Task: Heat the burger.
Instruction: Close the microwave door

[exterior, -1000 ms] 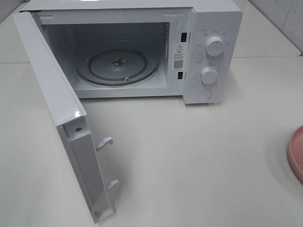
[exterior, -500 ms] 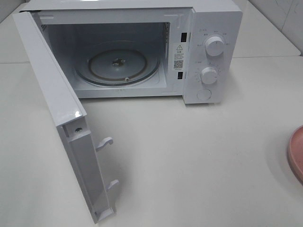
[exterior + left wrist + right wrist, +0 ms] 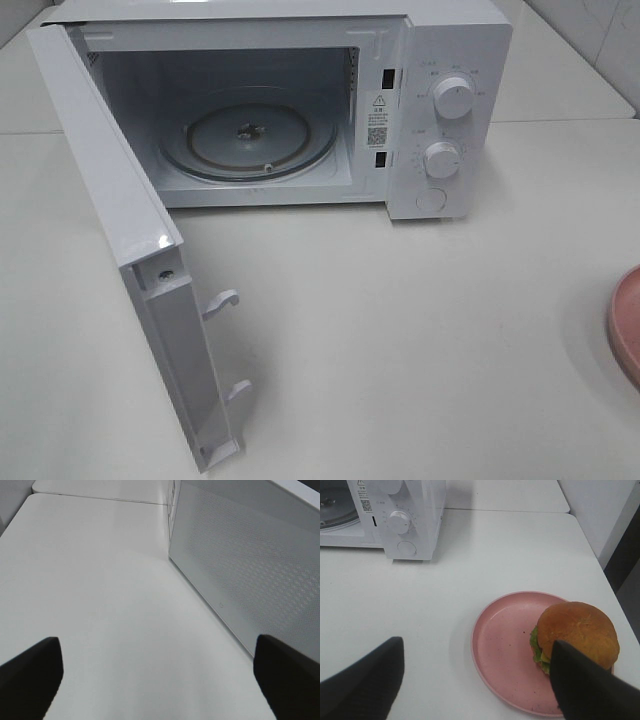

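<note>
The burger (image 3: 577, 630), with a golden-brown bun and green lettuce, sits on the right side of a pink plate (image 3: 505, 645) on the white table. My right gripper (image 3: 475, 687) hovers over the plate's near side, open and holding nothing; one finger (image 3: 587, 685) overlaps the burger's edge in the right wrist view. In the exterior view only the plate's rim (image 3: 625, 325) shows at the right edge, and neither arm appears there. The white microwave (image 3: 440, 110) stands open with its glass turntable (image 3: 250, 140) bare. My left gripper (image 3: 155, 680) is open above the table beside the door's outer face (image 3: 250, 565).
The microwave door (image 3: 120, 220) swings out to the left, reaching toward the table's front edge, with two latch hooks (image 3: 222, 300) on its end. Two knobs (image 3: 452, 98) and a round button (image 3: 431, 199) are on the control panel. A wall rises at the far right.
</note>
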Available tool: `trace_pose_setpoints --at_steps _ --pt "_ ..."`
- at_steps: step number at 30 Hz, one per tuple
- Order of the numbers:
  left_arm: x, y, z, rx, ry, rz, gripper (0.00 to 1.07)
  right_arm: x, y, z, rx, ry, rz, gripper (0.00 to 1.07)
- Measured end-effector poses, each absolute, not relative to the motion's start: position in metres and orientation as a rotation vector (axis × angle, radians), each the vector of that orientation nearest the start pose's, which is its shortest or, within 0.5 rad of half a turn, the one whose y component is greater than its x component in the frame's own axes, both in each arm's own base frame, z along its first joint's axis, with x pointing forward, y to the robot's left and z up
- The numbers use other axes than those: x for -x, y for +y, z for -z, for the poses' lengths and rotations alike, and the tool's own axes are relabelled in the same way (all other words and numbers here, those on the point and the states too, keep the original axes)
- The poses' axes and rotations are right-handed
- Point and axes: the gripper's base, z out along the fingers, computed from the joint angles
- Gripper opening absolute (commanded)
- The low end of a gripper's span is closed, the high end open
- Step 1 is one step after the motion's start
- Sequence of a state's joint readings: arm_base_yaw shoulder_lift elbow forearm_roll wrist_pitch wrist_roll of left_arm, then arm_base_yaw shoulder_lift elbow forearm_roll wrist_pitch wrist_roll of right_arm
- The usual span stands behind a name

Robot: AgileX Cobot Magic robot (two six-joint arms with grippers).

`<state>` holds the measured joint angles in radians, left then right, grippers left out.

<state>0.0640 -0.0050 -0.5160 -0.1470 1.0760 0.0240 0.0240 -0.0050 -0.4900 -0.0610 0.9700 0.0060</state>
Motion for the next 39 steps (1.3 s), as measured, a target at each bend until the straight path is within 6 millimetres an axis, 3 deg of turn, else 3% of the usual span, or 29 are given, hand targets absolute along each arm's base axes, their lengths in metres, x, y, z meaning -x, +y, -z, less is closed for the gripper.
trace_pose_setpoints --at_steps 21,26,31,33,34,36,38,39 --pt "0.008 -0.014 -0.281 0.029 2.029 0.151 0.95 0.001 -0.005 -0.282 0.018 1.957 0.052 0.76" --pt "0.003 -0.017 -0.291 0.031 2.021 0.202 0.95 0.001 -0.005 -0.282 0.018 1.957 0.052 0.76" --pt "-0.009 -0.016 -0.298 0.046 2.007 0.211 0.82 0.001 -0.005 -0.282 0.018 1.957 0.052 0.76" --pt "-0.021 -0.015 -0.302 0.061 2.010 0.212 0.55 0.001 -0.005 -0.282 0.018 1.957 0.052 0.76" --pt "-0.021 -0.015 -0.302 0.061 2.010 0.212 0.55 0.001 -0.005 -0.282 0.018 1.957 0.052 0.76" --pt "-0.030 -0.014 -0.304 0.072 2.011 0.211 0.34 0.001 -0.005 -0.282 0.018 1.957 0.052 0.76" --pt "-0.034 -0.014 -0.304 0.076 2.012 0.210 0.28 0.001 -0.005 -0.282 0.018 1.957 0.052 0.76" --pt "-0.041 -0.013 -0.306 0.085 2.014 0.208 0.15 0.001 -0.005 -0.282 0.018 1.957 0.052 0.76"
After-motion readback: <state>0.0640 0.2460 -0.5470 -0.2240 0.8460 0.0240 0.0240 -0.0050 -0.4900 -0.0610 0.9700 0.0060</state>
